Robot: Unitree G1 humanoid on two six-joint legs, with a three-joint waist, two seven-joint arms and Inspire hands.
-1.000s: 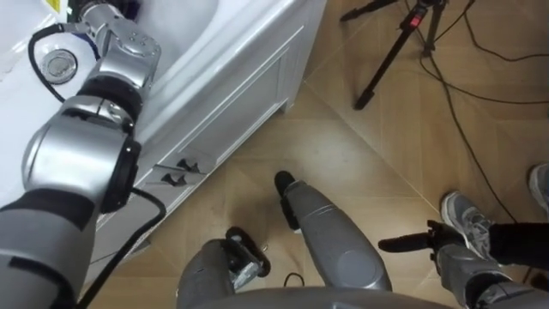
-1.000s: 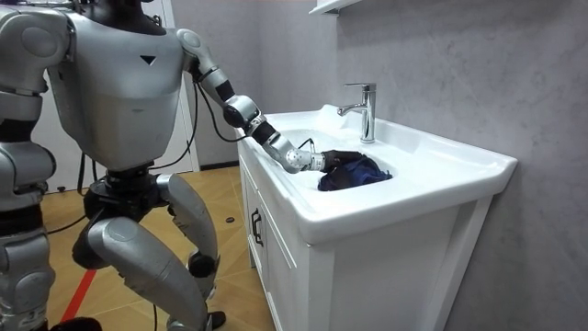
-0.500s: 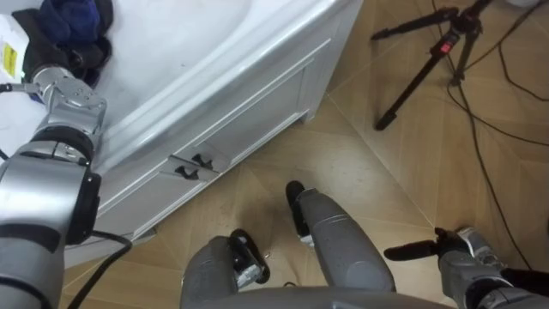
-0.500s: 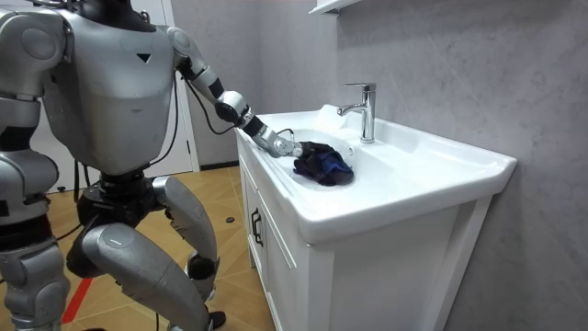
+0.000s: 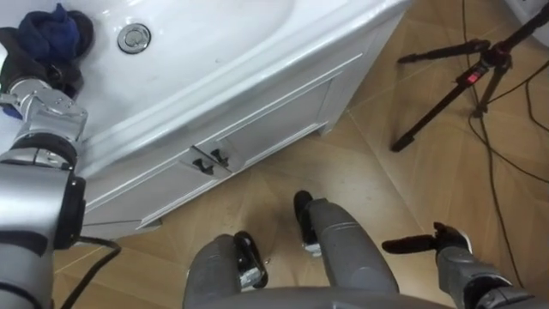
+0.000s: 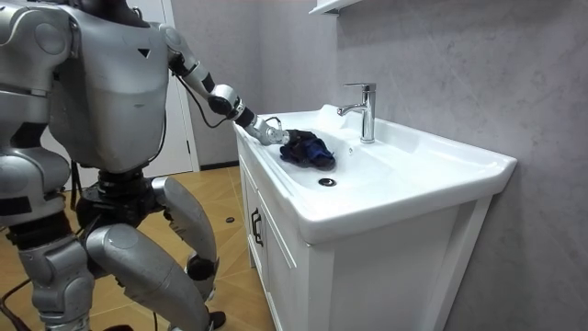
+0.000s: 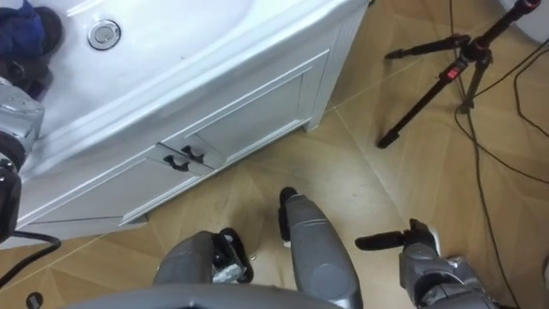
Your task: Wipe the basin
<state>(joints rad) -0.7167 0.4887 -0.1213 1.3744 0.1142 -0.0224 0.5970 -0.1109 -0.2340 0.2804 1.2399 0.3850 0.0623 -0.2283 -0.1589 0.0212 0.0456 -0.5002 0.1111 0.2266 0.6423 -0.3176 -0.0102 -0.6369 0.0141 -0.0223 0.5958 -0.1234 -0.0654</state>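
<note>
Obs. Robot stands beside the white cabinet (image 5: 257,129). Its right hand (image 5: 448,245) hangs low by the leg, idle, fingers out straight, holding nothing.

The left arm reaches over the rim into the basin (image 6: 404,175). There the left hand (image 6: 265,131) is against the dark blue cloth (image 6: 309,150). The cloth hides the front of the hand, so whether it grips or merely presses I cannot tell. The cloth is bunched in a wad on the basin's sloping wall, touching the hand, just ahead of it.

Drain (image 5: 134,37): to the right of the hand, near the cloth but apart from it. Faucet (image 6: 365,110): well apart from the hand, across the bowl.

Risks, as judged:
1. If the hand only presses, the wad may slide out from under it on the smooth slope.
2. A bunched cloth wipes a narrow track, so the bowl past the drain and the ledge by the faucet are likely to be missed.
3. The cloth sits close to the rim on the hand's side, so a pull toward the robot could drag it over onto the floor (image 5: 360,163).
4. A long outward push brings the hand toward the faucet, and a knock is possible
</note>
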